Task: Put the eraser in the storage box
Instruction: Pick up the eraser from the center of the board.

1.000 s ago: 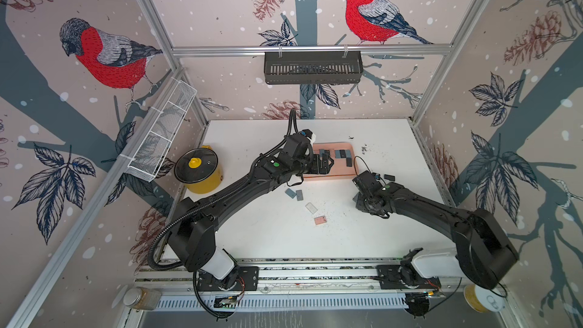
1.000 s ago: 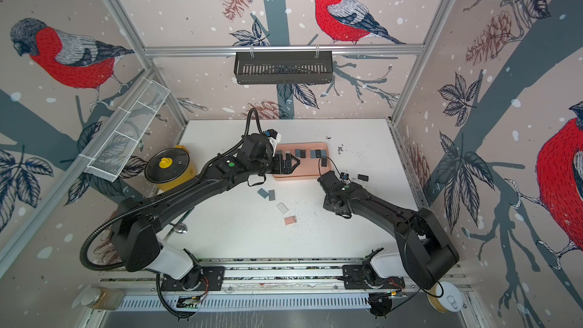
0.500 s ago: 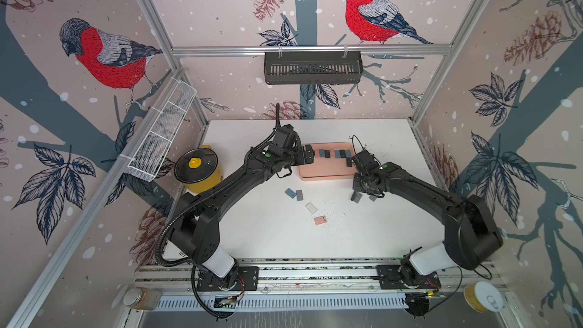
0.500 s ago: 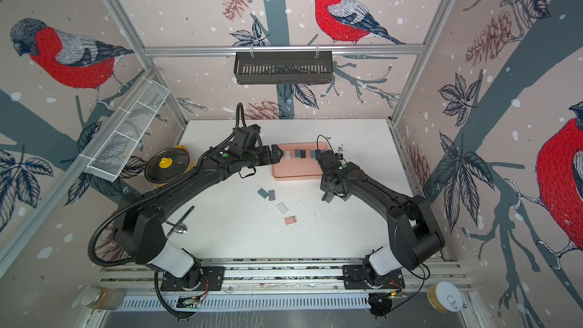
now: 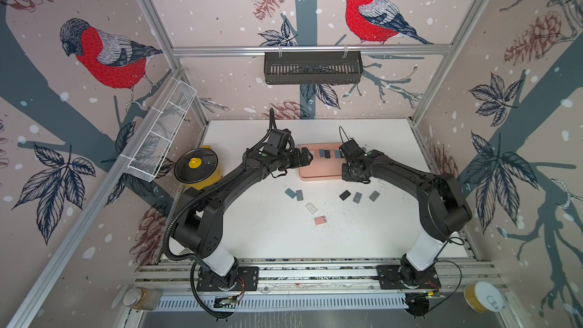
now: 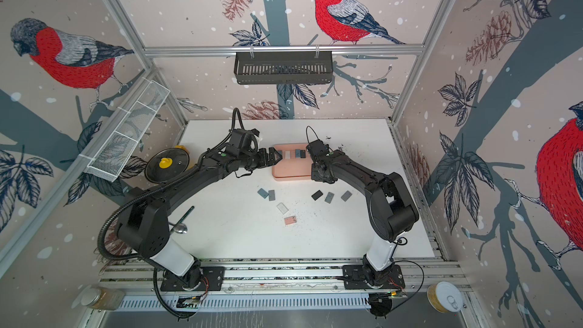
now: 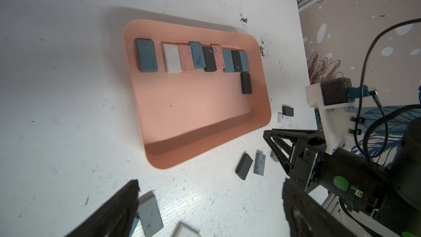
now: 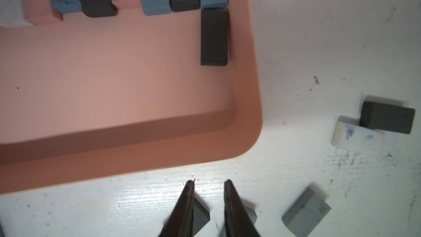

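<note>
Pink plastic makes the box point(image 7: 193, 110), which sits on the white worktop point(image 5: 268, 241) near the middle of its far edge. A row of erasers point(image 7: 193, 55), blue, white, pink and black, lies along the far wall inside the box. One black eraser point(image 8: 214, 36) lies flat by itself at the right end of the box. It is just beside that row and close to the right wall, and nothing holds it. The right gripper point(image 8: 209, 182) hangs above the worktop just outside the near right corner of the box. Its two fingers stand only a little apart and nothing is between them. The left gripper point(image 7: 210, 183) hovers by the left end of the box, with its fingers spread wide and empty too. So I think the drop-off step is done for this eraser, and the job in hand is to fetch another. More lie loose on the worktop. The nearest are a dark eraser point(image 5: 344, 195) and two grey erasers point(image 5: 357, 197) beside it, not far from the box's near right corner. I think the right gripper must open wider, go down over one, squeeze its thin sides, and lift it over the low rim. These three lie close together, so a finger could bump a neighbour.
</note>
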Tool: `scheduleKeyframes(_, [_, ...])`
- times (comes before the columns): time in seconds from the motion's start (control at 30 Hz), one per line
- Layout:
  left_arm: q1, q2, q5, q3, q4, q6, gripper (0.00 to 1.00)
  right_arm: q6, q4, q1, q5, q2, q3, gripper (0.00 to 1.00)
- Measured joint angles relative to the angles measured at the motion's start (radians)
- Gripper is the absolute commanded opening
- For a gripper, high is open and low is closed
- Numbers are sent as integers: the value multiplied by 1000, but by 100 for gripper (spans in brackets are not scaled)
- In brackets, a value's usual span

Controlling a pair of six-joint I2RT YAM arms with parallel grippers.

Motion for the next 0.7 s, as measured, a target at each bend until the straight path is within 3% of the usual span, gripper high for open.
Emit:
scheduleKeyframes(0.17, [2,0,25,-3,16,0,97,67,5,79,-8,-64,-69,45])
scheduleKeyframes(0.4, [2,-11,53,-15,19,-1,97,221,47,169,-53,-107,-210,48])
scheduleKeyframes(0.63, [2,-26,63,-19,24,-1,97,335,121,186,-84,-104,-272,53])
scheduleKeyframes(0.7, [3,-27,64,-20,24,-1,97,354,144,180,-89,-95,-276,62])
